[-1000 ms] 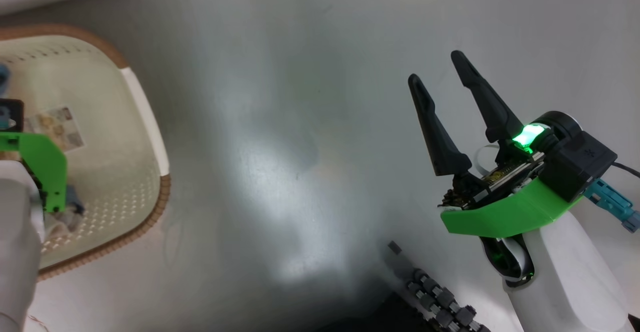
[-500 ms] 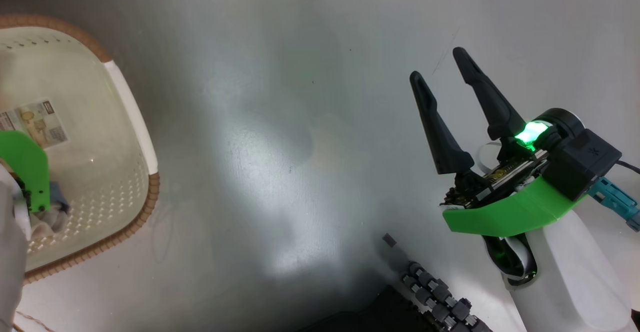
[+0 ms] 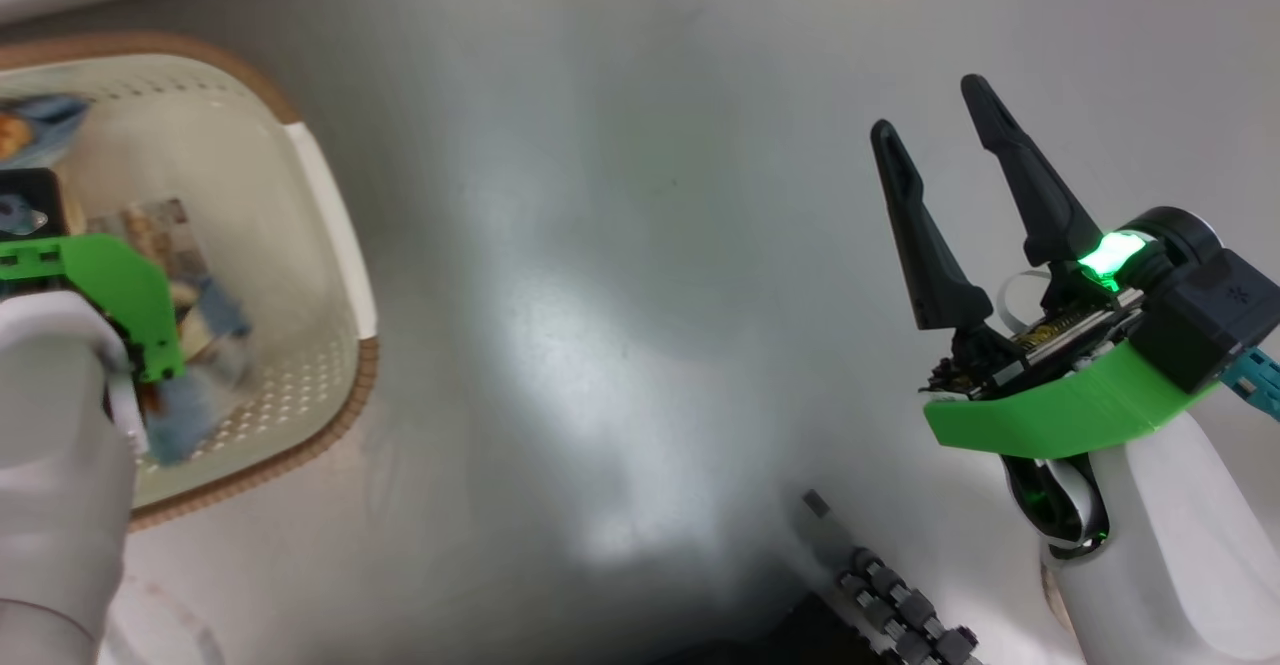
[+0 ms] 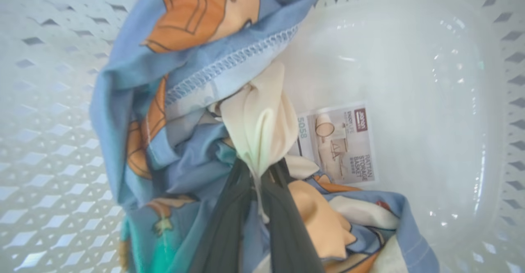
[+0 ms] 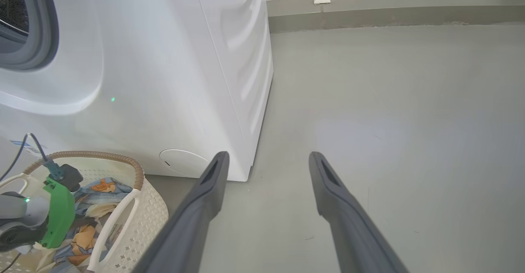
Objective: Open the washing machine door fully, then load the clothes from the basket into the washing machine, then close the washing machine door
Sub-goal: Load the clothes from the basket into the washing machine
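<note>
In the basket (image 3: 366, 385), the left gripper (image 4: 256, 169) has its jaws pinching the clothes (image 4: 135, 84), the cream piece and blue bear fabric bunched between them. The right gripper (image 3: 930, 110) hangs over the floor (image 3: 620, 245), jaws spread wide. The basket sits just beside the washing machine (image 5: 164, 80).

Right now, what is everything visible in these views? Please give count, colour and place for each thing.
Basket: one, cream-white with brown rim, on the floor.
Clothes: one bundle, light blue with orange-brown print plus a cream piece, in the basket.
Label sticker: one, pale, on the basket floor.
Washing machine: one, white, behind the basket.
Round cap: one, white, at the machine's lower corner.
Floor: grey.
Dark rollers: one row, at the head view's lower edge.
Left end effector: dark fingers, shut on the clothes.
Right end effector: dark fingers, open, over the floor.
</note>
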You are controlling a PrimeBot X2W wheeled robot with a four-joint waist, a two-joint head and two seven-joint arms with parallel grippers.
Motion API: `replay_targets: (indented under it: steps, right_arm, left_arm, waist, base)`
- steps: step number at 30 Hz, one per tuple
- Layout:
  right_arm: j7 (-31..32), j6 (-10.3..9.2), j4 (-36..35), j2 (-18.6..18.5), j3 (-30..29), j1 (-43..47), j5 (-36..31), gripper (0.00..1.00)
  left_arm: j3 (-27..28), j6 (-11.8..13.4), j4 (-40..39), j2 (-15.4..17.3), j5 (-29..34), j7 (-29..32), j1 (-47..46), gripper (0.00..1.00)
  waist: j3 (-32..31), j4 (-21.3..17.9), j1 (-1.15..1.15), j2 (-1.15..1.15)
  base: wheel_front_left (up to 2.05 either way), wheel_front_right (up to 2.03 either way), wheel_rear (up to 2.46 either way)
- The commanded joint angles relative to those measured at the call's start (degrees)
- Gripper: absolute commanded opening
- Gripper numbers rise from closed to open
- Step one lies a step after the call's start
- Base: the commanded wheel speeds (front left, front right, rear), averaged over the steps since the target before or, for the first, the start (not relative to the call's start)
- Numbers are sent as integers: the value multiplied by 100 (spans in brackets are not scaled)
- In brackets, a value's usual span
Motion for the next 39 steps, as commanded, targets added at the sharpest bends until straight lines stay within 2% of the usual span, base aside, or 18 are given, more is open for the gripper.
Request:
replay_targets:
  steps: [1, 10, 19, 21, 30, 39]
  right_arm:
    - [-66, 9, -130, -77, 63, 342, -65, 100]
    - [-67, 9, -57, -228, -27, 553, -176, 100]
    - [-67, 9, 120, -366, -74, 858, -238, 100]
    - [-67, 9, 180, -390, -88, 948, -250, 100]
    - [-67, 9, 465, -445, -148, 1383, -329, 100]
    - [-27, 9, 669, -328, -216, 1861, -433, 100]
  left_arm:
    - [164, 79, -110, 157, -81, -225, 214, 0]
    - [456, 96, -375, -227, -459, -1473, 646, 0]
    - [633, 115, -888, -614, -654, -2041, 1246, 0]
    - [663, 134, -1185, -685, -635, -2065, 1461, 0]
    - [969, 271, -3420, -833, -201, -2073, 2953, 0]
    - [1040, 106, -4570, -777, 110, -2073, 4050, 0]
  waist:
    - [-200, 185, -1, 0]
    - [-797, 607, -1, 0]
    - [-1501, 994, -1, 0]
    - [-1687, 1086, -1, 0]
    - [-2644, 1420, -1, 0]
    - [-3657, 1549, -1, 0]
  base:
    - [0, 0, 0]
    - [0, 0, 0]
    - [0, 0, 0]
    - [0, 0, 0]
    - [0, 0, 0]
    - [0, 0, 0]
